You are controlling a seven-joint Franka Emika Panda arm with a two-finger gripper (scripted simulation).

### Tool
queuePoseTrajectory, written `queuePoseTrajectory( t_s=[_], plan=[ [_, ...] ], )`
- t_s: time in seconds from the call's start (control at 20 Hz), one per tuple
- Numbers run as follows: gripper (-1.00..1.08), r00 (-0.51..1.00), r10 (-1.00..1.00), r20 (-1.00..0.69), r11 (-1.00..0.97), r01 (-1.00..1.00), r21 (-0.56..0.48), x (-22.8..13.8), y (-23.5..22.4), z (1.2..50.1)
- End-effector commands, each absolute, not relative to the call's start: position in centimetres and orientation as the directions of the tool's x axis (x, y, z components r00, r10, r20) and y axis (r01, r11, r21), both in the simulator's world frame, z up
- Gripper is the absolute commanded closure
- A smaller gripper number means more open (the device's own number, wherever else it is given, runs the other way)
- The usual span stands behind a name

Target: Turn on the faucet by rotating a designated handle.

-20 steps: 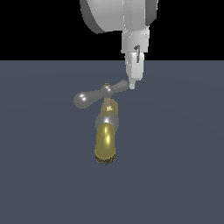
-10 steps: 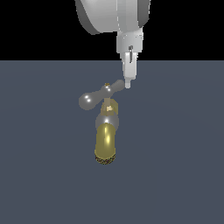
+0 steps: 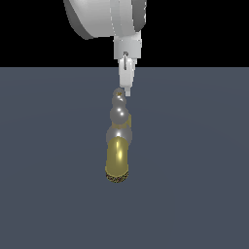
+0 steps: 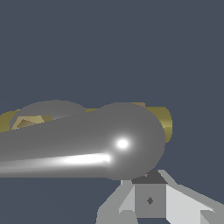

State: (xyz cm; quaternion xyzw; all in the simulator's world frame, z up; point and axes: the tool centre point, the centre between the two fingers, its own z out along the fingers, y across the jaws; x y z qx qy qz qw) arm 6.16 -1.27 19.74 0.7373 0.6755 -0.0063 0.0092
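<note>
The jaws [image 3: 127, 90] hang straight down under the white arm, drawn together into one narrow white tip with no gap showing between them and nothing held. That tip sits against the far bulbous end of the handle [image 3: 118, 106], just on the exterior view's right of it. In the wrist view the jaws [image 4: 149, 199] appear as pale grey blocks directly behind a large rounded silver end of the handle [image 4: 127, 142], touching or very nearly so.

The handle is a slim, shiny silver bar with swollen ends. In the exterior view it runs almost in line with the spout, so it reads as a short stack of silver balls. Below it the faucet [image 3: 117, 158] lies on the flat slate-blue desk [image 3: 194, 170], near the middle of the exterior view. Its silver ball joint leads into a glossy brass-yellow cylinder, which ends nearest the camera in a dark, rough rim. In the wrist view, brass-yellow parts of the faucet [image 4: 161, 119] peek out behind the silver bar.
</note>
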Motion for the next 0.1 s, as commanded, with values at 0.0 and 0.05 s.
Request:
queuePoseTrajectory(
  t_s=[0.0, 0.05],
  plan=[
    [1.08, 0.020, 1.000, 0.000, -0.020, 1.000, 0.000, 6.28, 5.08, 19.77],
    [1.08, 0.020, 1.000, 0.000, -0.020, 1.000, 0.000, 6.28, 5.08, 19.77]
  ],
)
